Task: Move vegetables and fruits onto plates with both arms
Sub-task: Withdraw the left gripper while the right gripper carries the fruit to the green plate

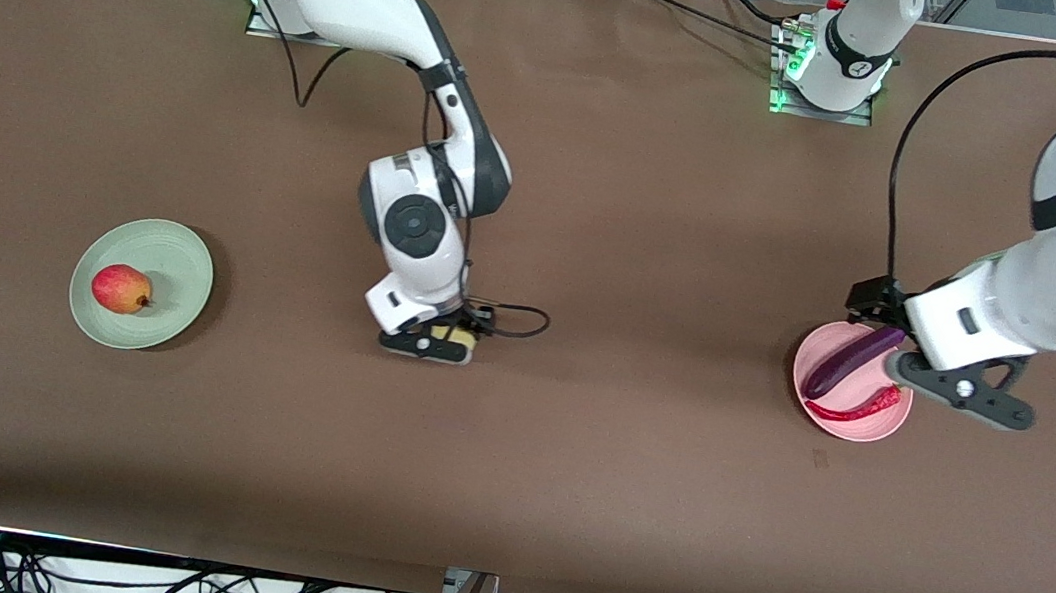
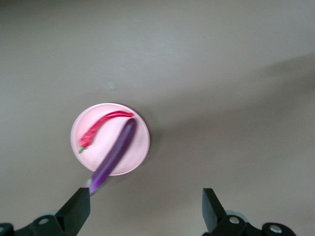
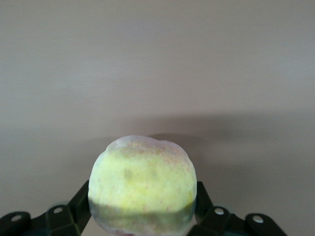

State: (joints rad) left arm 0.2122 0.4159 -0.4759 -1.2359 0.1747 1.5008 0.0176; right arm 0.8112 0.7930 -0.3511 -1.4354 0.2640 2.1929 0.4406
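Sitting between right claw (image 3: 142,214) fingers: peach (image 3: 142,184).

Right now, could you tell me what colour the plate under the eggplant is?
Pink; the plate shows best in the left wrist view.

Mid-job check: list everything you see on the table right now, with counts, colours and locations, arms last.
apple: 1, red-yellow, on the green plate
green plate: 1, pale green, toward the right arm's end of the table
peach: 1, pale yellow-pink, mid-table between the right gripper's fingers
eggplant: 1, purple, on the pink plate, stem end past the rim
chili pepper: 1, red, on the pink plate beside the eggplant
pink plate: 1, pink, toward the left arm's end of the table
table: 1, brown
right gripper: 1, black, closed around the peach
left gripper: 1, black, open, over the pink plate's edge
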